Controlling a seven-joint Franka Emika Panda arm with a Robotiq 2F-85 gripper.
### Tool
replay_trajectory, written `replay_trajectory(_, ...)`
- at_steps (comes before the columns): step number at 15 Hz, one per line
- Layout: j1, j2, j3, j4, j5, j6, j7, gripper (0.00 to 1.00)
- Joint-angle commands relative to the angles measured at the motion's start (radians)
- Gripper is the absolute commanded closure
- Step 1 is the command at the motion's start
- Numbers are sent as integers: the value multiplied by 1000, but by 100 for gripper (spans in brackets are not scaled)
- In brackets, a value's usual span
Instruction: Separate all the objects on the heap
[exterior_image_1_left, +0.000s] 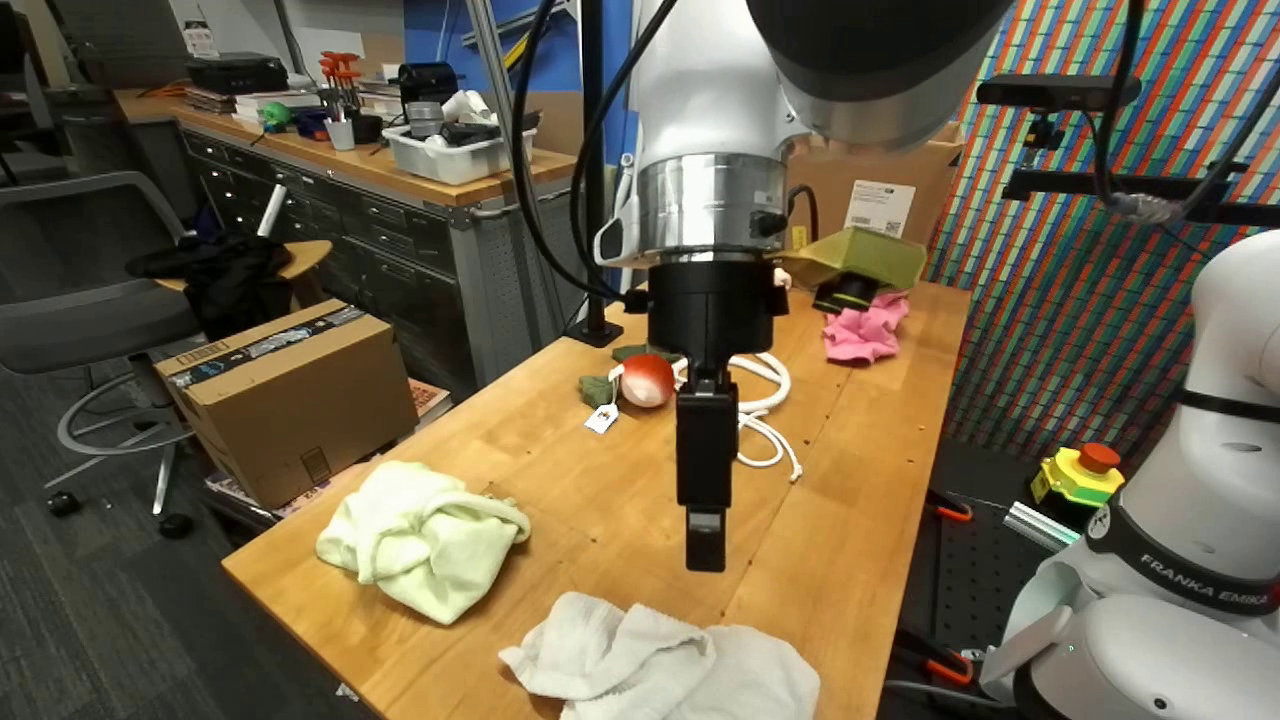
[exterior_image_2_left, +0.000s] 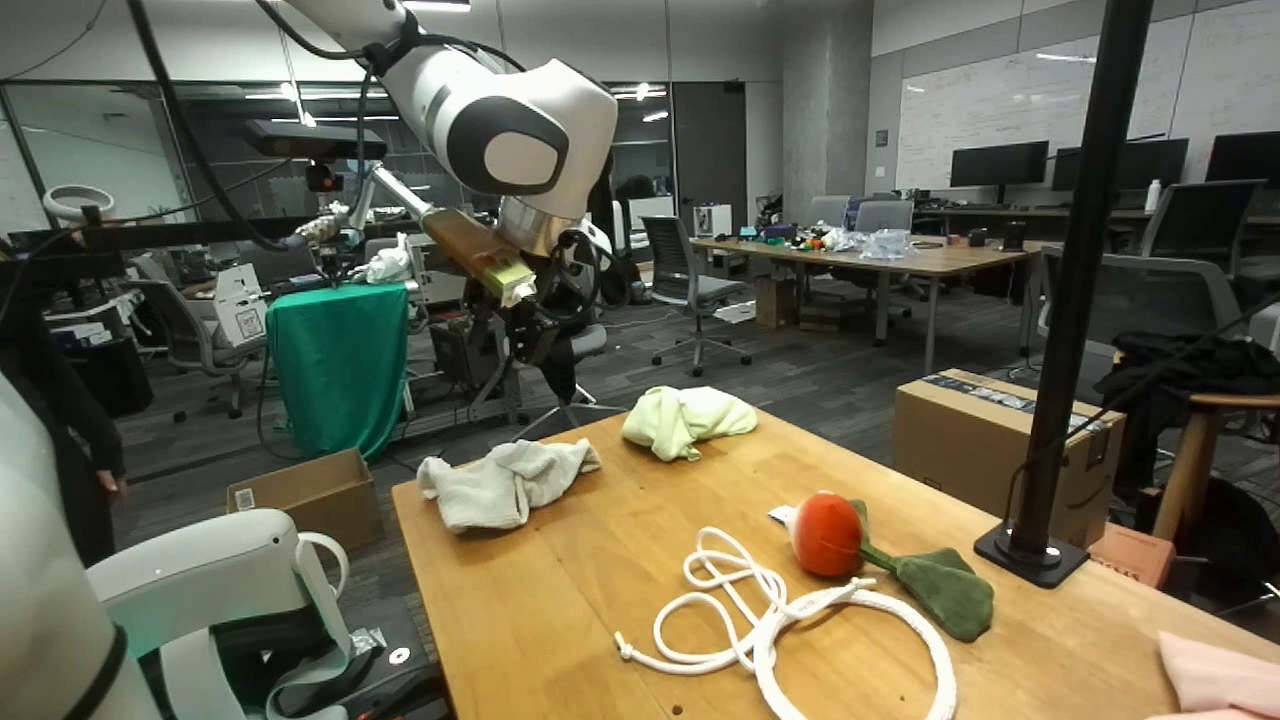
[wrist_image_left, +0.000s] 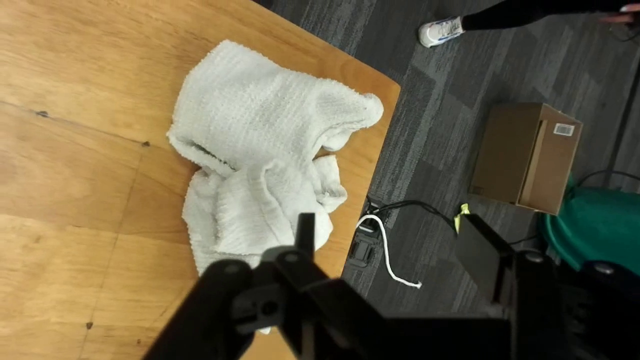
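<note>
A white cloth (exterior_image_1_left: 660, 660) lies crumpled near a table corner; it also shows in an exterior view (exterior_image_2_left: 505, 485) and in the wrist view (wrist_image_left: 250, 115). A pale green cloth (exterior_image_1_left: 425, 540) lies apart from it (exterior_image_2_left: 690, 415). A red plush radish (exterior_image_1_left: 647, 381) with green leaves lies farther along the table (exterior_image_2_left: 828, 535). A white rope (exterior_image_1_left: 765, 405) lies loosely coiled beside the radish (exterior_image_2_left: 765, 640). A pink cloth (exterior_image_1_left: 865, 328) lies at the far end. My gripper (wrist_image_left: 391, 242) is open and empty, raised above the table near the white cloth; it points down in an exterior view (exterior_image_1_left: 706, 540).
An olive box (exterior_image_1_left: 865, 260) and a black item (exterior_image_1_left: 848, 290) stand beside the pink cloth. A black post (exterior_image_2_left: 1050, 400) rises from the table edge. A cardboard box (exterior_image_2_left: 1000, 440) is beside the table. An emergency stop (exterior_image_1_left: 1080, 480) sits near the robot base.
</note>
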Motion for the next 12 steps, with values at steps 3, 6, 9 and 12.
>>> replay_trajectory(3,-11,36,4,-5,-167,76,79,0)
replay_trajectory(6,-32,63,-7,-22,-306,132,127,0)
replay_trajectory(9,-63,100,-22,-43,-454,215,196,0)
replay_trajectory(12,-96,135,-47,-62,-589,315,294,0)
